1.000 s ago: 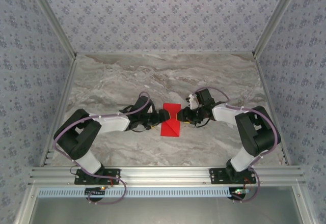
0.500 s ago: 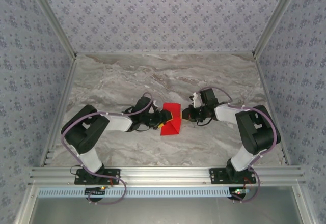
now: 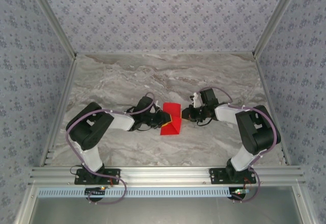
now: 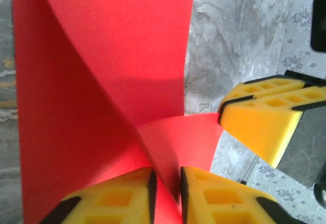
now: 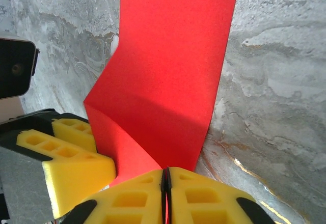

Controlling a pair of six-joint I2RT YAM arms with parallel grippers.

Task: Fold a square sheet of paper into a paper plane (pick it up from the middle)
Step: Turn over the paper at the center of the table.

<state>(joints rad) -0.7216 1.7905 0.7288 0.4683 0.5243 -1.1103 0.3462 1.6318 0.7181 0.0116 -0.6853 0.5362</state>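
The tabletop [image 3: 127, 76] is grey marble-patterned with pale veins, evenly lit, with only soft shadows. Three walls close it in — a back wall [image 3: 163, 15], a left wall [image 3: 25, 71] and a right wall [image 3: 300, 71], all papered lilac-grey with small flower sprigs — and slanting aluminium posts [image 3: 51, 18] stand at the far corners. A ribbed aluminium rail [image 3: 168, 174] runs along the near edge, a white slotted strip [image 3: 168, 192] just below it.

Robot lab test cell, not a home: alu extrusion frame [image 3: 163, 174], patterned wallpaper panels [image 3: 163, 15] boxing in a marble-look tabletop [image 3: 153, 76], left arm [image 3: 87, 132] & right arm [image 3: 254, 127] bolted to front rail.
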